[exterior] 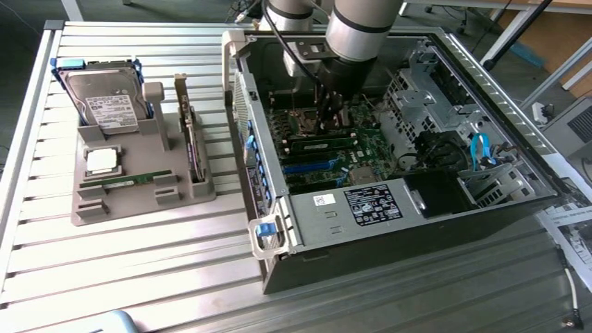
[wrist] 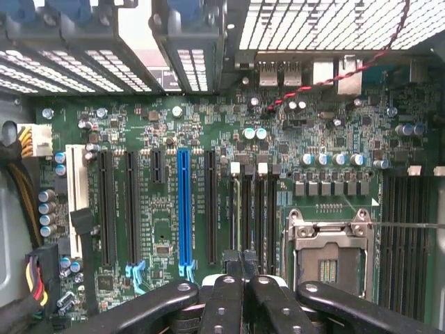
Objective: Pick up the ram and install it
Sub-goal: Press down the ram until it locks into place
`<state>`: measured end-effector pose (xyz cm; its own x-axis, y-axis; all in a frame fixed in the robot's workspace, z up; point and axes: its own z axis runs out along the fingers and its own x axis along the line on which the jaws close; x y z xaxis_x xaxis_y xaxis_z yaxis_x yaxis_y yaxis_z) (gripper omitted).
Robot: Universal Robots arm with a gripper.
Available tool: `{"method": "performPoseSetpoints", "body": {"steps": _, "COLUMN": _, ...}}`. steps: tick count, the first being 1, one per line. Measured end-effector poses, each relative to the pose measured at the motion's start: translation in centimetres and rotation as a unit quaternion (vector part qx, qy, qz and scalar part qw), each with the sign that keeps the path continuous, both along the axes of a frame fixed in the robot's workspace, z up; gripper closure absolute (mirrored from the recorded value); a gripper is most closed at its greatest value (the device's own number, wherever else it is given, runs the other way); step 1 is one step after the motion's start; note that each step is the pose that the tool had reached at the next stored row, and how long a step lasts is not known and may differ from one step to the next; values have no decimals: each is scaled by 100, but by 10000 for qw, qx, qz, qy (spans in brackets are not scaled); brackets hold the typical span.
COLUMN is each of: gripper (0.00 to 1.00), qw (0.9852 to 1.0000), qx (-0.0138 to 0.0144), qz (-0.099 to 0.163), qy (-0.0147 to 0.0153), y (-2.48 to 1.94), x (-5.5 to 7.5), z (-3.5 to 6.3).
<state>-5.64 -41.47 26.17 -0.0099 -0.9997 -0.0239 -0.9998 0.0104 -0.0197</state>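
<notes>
A ram (exterior: pixel 319 144), a narrow green stick with black chips, stands on edge in a slot of the motherboard inside the open computer case (exterior: pixel 306 215). My gripper (exterior: pixel 328 123) hangs straight above it, its dark fingers pressed together with nothing between them. I cannot tell whether the tips touch the stick. In the wrist view the shut gripper (wrist: pixel 240 268) sits over the row of memory slots (wrist: pixel 254 216), beside the empty processor socket (wrist: pixel 327 257). Another thin green stick (exterior: pixel 129 180) lies in the grey holder (exterior: pixel 138 205) outside the case.
The grey holder at the exterior view's left also carries a hard drive (exterior: pixel 107 100), a square silver processor (exterior: pixel 102 161) and an upright card (exterior: pixel 193 139). Case walls, drive cages (exterior: pixel 416 90) and cables (exterior: pixel 479 149) surround the motherboard. Blue and black expansion slots (wrist: pixel 183 209) lie beside the memory slots.
</notes>
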Motion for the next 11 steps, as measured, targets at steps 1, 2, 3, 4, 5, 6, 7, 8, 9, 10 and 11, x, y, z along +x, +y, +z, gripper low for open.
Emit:
{"method": "performPoseSetpoints", "body": {"steps": 1, "gripper": 89, "qw": 10000, "qx": 0, "qz": 0, "qy": 0, "y": 0, "x": -11, "z": 0}}
{"method": "performPoseSetpoints", "body": {"steps": 2, "gripper": 89, "qw": 10000, "qx": 0, "qz": 1, "qy": 0, "y": 0, "x": -22, "z": -1}}
{"method": "performPoseSetpoints", "body": {"steps": 3, "gripper": 89, "qw": 10000, "qx": 0, "qz": 1, "qy": 0, "y": 0, "x": -33, "z": -1}}
{"method": "performPoseSetpoints", "body": {"steps": 4, "gripper": 89, "qw": 10000, "qx": 0, "qz": 1, "qy": 0, "y": 0, "x": -44, "z": -2}}
{"method": "performPoseSetpoints", "body": {"steps": 5, "gripper": 89, "qw": 10000, "qx": 1, "qz": 0, "qy": 0, "y": 0, "x": -54, "z": -3}}
{"method": "performPoseSetpoints", "body": {"steps": 6, "gripper": 89, "qw": 10000, "qx": 1, "qz": 0, "qy": 0, "y": 0, "x": -64, "z": -3}}
{"method": "performPoseSetpoints", "body": {"steps": 7, "gripper": 89, "qw": 10000, "qx": 1, "qz": 1, "qy": 0, "y": 0, "x": -75, "z": -4}}
{"method": "performPoseSetpoints", "body": {"steps": 8, "gripper": 89, "qw": 10000, "qx": 1, "qz": 1, "qy": 0, "y": 0, "x": -85, "z": -4}}
{"method": "performPoseSetpoints", "body": {"steps": 9, "gripper": 89, "qw": 10000, "qx": 1, "qz": 1, "qy": 0, "y": 0, "x": -95, "z": -5}}
{"method": "performPoseSetpoints", "body": {"steps": 10, "gripper": 89, "qw": 10000, "qx": 1, "qz": 0, "qy": 0, "y": 0, "x": -105, "z": -5}}
{"method": "performPoseSetpoints", "body": {"steps": 11, "gripper": 89, "qw": 10000, "qx": 1, "qz": 0, "qy": 0, "y": 0, "x": -114, "z": -6}}
